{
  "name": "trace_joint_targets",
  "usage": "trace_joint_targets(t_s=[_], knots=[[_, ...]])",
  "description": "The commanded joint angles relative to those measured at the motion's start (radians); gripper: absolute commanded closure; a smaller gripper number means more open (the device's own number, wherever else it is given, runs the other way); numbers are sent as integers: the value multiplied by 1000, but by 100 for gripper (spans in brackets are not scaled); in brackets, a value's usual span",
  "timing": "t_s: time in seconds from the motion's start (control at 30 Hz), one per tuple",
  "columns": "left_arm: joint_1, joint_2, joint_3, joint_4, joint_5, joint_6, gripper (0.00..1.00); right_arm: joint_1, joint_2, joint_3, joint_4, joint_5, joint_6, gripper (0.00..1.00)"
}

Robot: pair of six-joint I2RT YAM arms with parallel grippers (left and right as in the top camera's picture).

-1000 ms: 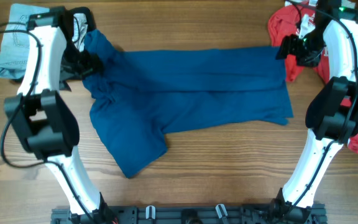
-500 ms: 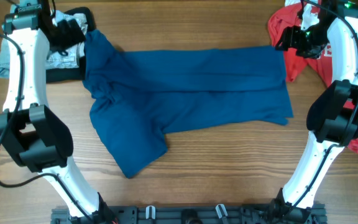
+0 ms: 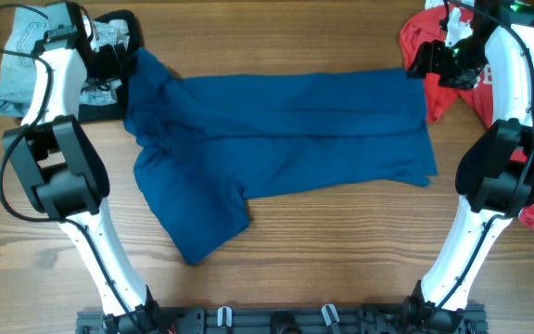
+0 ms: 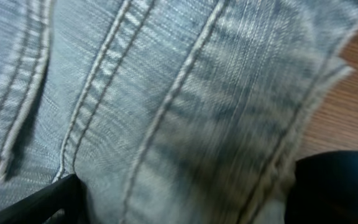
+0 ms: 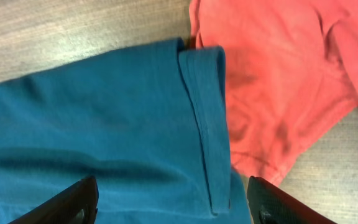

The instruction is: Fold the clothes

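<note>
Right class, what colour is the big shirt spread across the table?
The shirt is dark blue; overhead view shows it best.

The big dark blue shirt (image 3: 286, 139) lies spread out and wrinkly, its edge under the right end effector (image 5: 173, 205); the red T-shirt (image 5: 278, 74) lies bunched just beside that edge.

Folded pale denim jeans (image 3: 9, 85) lie at the far left corner of the wood-grain bench (image 3: 341, 250), just beside a folded black garment (image 3: 100, 112). In close-up, the denim's double-stitched seams fill the view, its edge meeting bare wood at right. A black rail (image 3: 276, 320) lines the bench's near edge
</note>
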Motion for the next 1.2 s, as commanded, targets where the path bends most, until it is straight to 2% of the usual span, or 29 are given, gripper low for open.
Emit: trace_joint_targets(t_s=[0.0,0.33,0.63,0.8,1.03,1.17], knots=[[49,138,-4,26,37,74,0,4,-33,26,-25,26,24,23],[134,197,-4,119,41,75,0,4,-33,26,-45,24,32,23],[137,193,-4,224,58,73,0,11,-33,26,-46,24,51,21],[132,104,-4,140,61,73,0,11,-33,26,-45,24,50,21],[56,-205,-4,5,56,73,0,10,-33,27,-38,25,41,21],[8,-380,-4,-216,60,-7,0,8,-33,27,-39,24,19,19]])
